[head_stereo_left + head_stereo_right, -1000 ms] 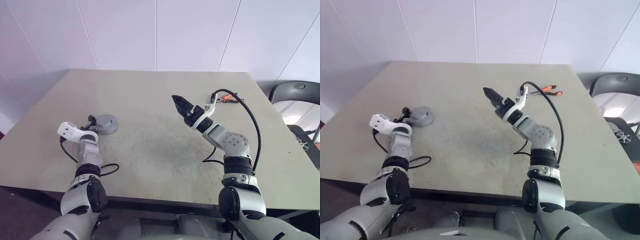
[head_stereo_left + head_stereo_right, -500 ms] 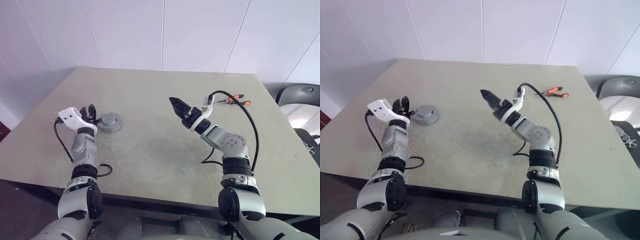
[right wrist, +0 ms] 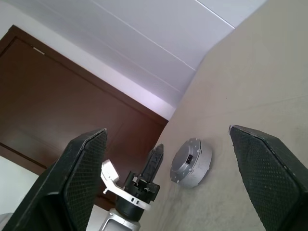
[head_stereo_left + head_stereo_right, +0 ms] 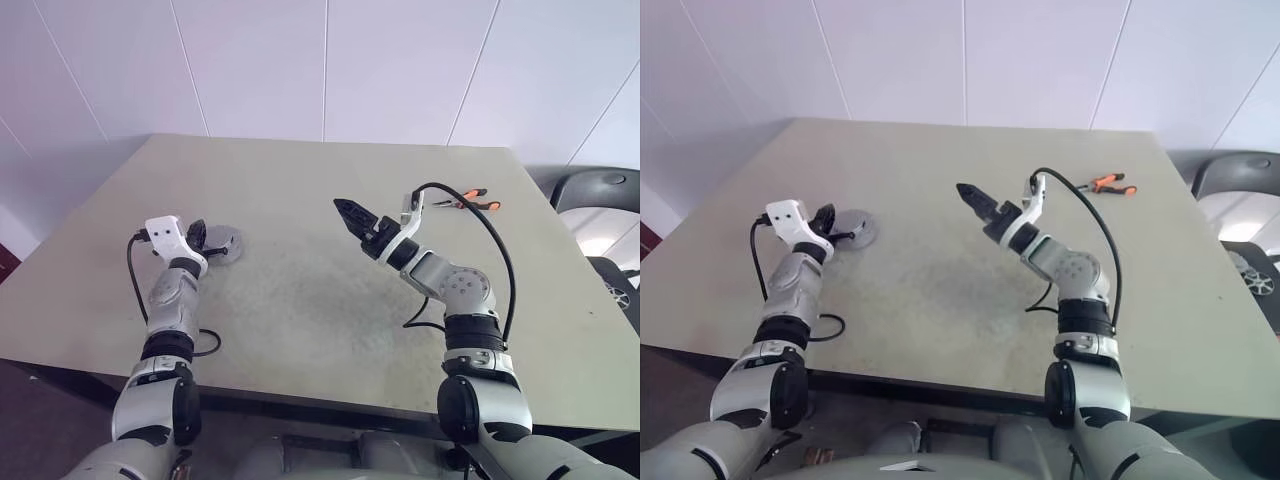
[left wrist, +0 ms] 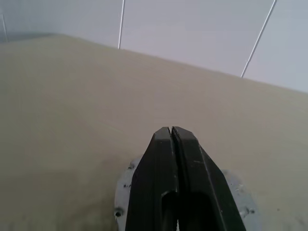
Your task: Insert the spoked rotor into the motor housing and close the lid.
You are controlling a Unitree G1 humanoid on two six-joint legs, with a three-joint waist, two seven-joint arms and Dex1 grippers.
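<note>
The motor housing [image 4: 226,244] is a round silver casing on the left part of the table [image 4: 300,180], with a smooth silver cover on top and a small dark socket on it [image 3: 191,162]. The spoked rotor is hidden from view. My left gripper [image 5: 172,131] is shut with nothing between its black fingers. It points level over the housing's near-left edge [image 4: 197,232], and I cannot tell whether it touches. My right gripper [image 3: 167,129] is open and empty. It hovers above the middle of the table [image 4: 350,213], well to the right of the housing.
Orange-handled pliers [image 4: 470,200] lie at the far right of the table. A black chair [image 4: 600,190] stands beyond the right edge. A black cable [image 4: 205,343] loops on the table by my left forearm, and another [image 4: 418,318] by my right arm.
My left gripper has gone from open to shut, rolled its wrist and moved right and up, over the housing's edge. The right arm has kept still. The head camera shifted slightly.
</note>
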